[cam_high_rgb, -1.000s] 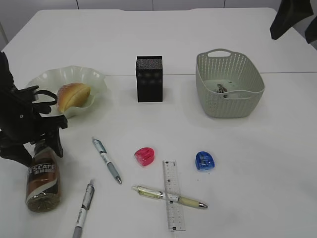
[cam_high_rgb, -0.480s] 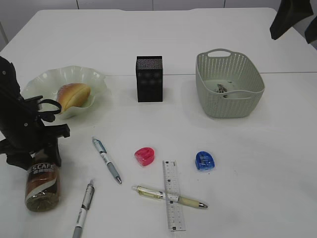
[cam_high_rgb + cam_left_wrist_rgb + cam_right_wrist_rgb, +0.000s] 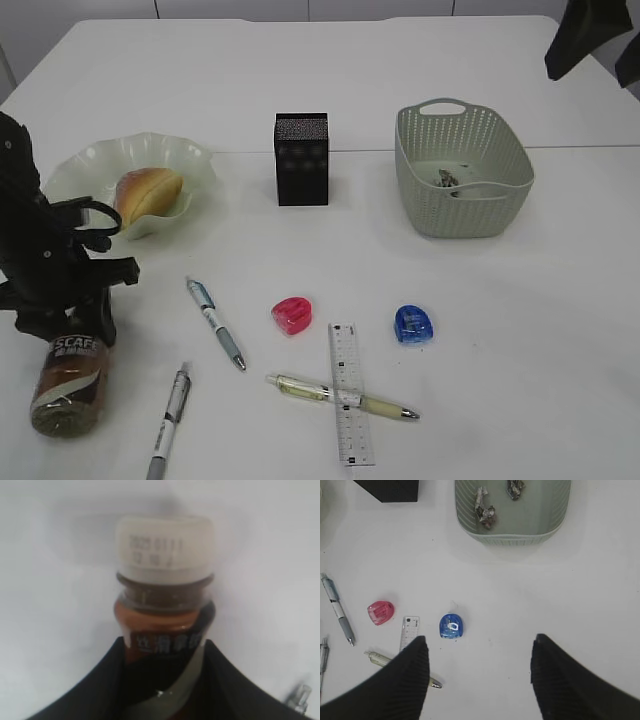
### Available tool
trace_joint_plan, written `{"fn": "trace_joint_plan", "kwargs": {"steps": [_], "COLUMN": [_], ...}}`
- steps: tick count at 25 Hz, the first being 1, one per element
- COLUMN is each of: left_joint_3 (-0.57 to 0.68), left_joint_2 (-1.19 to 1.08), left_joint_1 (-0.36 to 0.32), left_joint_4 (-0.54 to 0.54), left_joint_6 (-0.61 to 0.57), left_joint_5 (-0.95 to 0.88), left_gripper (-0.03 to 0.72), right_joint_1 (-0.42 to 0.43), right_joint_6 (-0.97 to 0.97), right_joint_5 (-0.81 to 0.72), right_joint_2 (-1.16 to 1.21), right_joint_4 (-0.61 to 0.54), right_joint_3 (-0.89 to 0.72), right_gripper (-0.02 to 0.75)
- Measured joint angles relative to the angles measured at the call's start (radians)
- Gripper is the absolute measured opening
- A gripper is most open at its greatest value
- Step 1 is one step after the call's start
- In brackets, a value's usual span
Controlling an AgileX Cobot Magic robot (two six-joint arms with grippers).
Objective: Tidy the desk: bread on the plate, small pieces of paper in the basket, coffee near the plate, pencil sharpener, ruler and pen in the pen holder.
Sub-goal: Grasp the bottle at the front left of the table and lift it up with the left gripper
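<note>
Brown coffee (image 3: 165, 625) lies between left hand (image 3: 162, 680) fingers.

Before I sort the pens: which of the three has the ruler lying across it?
The yellowish pen at the front centre; the ruler crosses its middle. The other two pens lie clear, further left.

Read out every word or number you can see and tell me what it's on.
"SCAFE", rest of the brand covered: label of the coffee bottle.
Stamped digits on the bottle's white cap: roughly "2025 01 11"; the line below is too blurred to read.
Pale characters on the neck band: "丝滑拿铁" (silky latte).
Ruler markings: too small to read.
</note>
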State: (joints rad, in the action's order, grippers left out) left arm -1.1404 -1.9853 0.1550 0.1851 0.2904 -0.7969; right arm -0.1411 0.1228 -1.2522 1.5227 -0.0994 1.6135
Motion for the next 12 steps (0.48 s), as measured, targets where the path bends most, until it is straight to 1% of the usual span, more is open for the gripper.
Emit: {"fn": "trace_joint_plan", "kwargs": {"steps": [7, 12], "left_joint_3": [-0.005, -0.066], "left_joint_2": [-0.002, -0.002], "left_joint_1": [0.000, 0.000], "left_joint_4": [-0.015, -0.017], "left_joint_6": [-0.101, -0.193], "left_joint_5": [-0.154, -0.326], "left_gripper": [0.273, 0.272], "right_joint_1": [0.000, 0.000], "right_joint_6": [0.000, 0.000], "right_joint_5": [0.000, 0.000], "right_joint_2": [0.000, 0.000], "right_joint_4": [0.004, 0.008], "right_joint_3": [0.000, 0.000], "right_gripper": [0.470, 0.470]}}
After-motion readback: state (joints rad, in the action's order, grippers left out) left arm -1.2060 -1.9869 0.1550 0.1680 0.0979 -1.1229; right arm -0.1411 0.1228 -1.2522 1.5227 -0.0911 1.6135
